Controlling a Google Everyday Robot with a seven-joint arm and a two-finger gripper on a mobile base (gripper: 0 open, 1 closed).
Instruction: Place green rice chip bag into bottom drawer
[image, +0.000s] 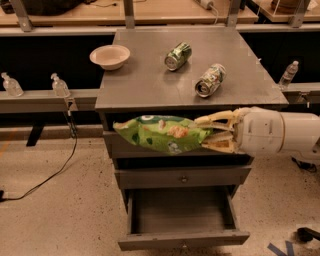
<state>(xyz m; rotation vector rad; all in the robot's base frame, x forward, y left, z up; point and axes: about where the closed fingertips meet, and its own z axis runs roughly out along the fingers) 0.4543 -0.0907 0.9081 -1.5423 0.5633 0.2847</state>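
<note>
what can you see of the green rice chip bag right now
The green rice chip bag is a crinkly bright-green snack bag with pale chip pictures and white marks. It hangs in the air, lying roughly level, in front of the cabinet, above the open bottom drawer. Only the gripper touches it, shut on its picture-right end.
</note>
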